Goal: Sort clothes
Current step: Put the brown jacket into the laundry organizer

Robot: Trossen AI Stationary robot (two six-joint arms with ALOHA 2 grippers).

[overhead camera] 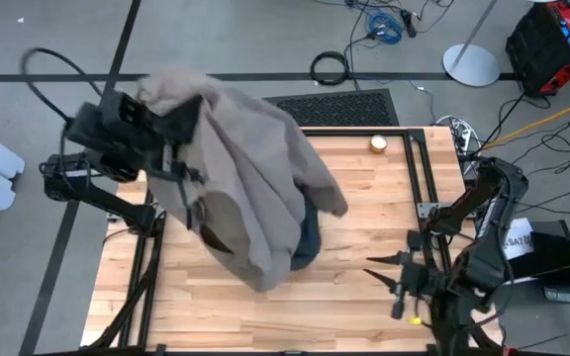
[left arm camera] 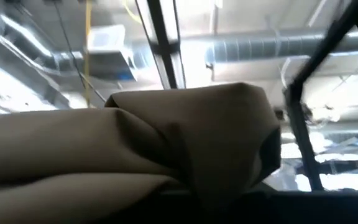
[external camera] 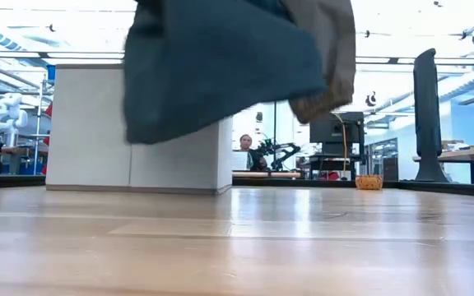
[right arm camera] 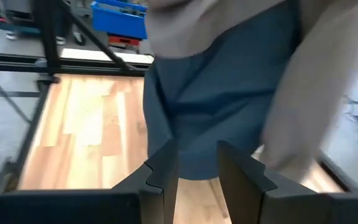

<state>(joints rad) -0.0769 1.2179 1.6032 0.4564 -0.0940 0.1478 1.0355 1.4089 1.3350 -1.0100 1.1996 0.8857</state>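
Observation:
A taupe-brown garment is draped over my left gripper, high above the table's left half. A dark blue-grey layer hangs with it; lining or separate piece, I cannot tell. All of it hangs clear of the wooden table. In the left wrist view, bunched taupe cloth covers the fingers. My right gripper stands open near the table's near right corner, pointing toward the hanging cloth and apart from it. Between its fingers the blue-grey layer shows farther off. My left gripper holds the taupe-brown garment aloft, but the cloth itself covers the fingers, so the part and the hold do not show. The garment hangs in slack folds below and around the gripper, with its lowest edge well above the tabletop.
A small round object lies near the table's far right corner, and a small yellow thing is on my right gripper, just behind its fingers. A black floor mat lies beyond the far edge. A person sits far off in the room.

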